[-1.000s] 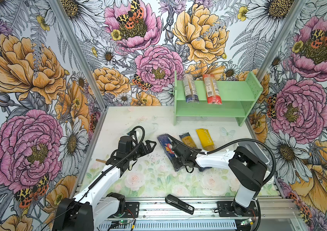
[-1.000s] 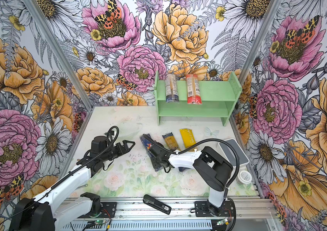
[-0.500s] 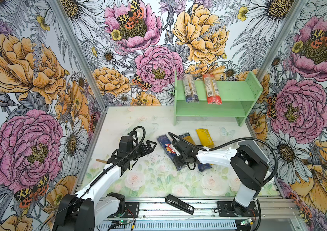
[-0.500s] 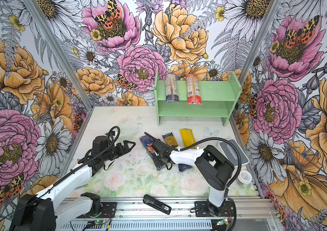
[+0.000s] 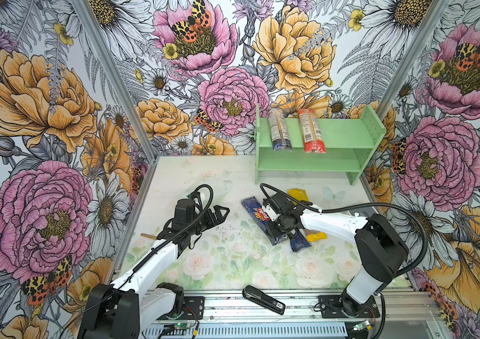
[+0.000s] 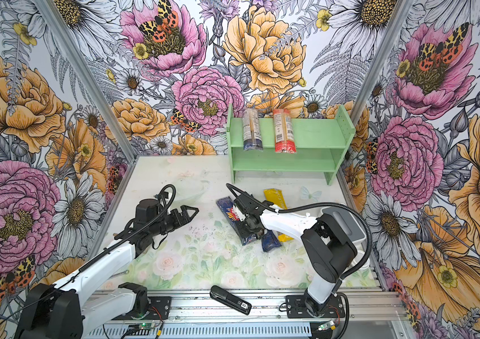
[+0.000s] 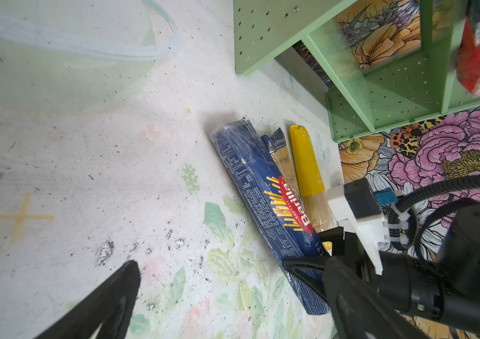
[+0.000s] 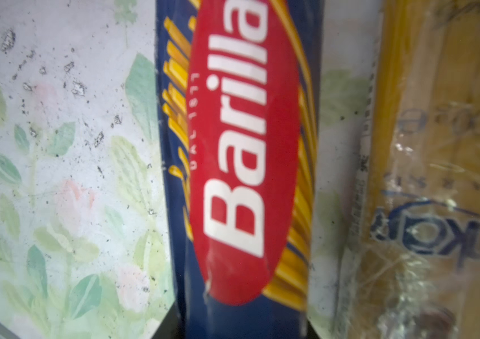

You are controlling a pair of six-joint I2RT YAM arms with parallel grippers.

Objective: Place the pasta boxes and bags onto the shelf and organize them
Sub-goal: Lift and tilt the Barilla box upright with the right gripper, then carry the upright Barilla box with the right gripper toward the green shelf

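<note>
**A:** Right wrist view: what did the right gripper (image 5: pixel 274 232) have?

**B:** Its jaws were clamped across the Barilla pack (image 8: pixel 241 164). The pack hung a little above the table (image 5: pixel 218 176) in front of the shelf (image 5: pixel 335 138), by its left end.

**A:** And the left gripper (image 5: pixel 221 212)?

**B:** Spread wide, holding nothing, farther left of the shelf. The blue-ended pack (image 5: pixel 278 130) and the red-ended pack (image 5: pixel 311 132) lay on its top tier.
</note>
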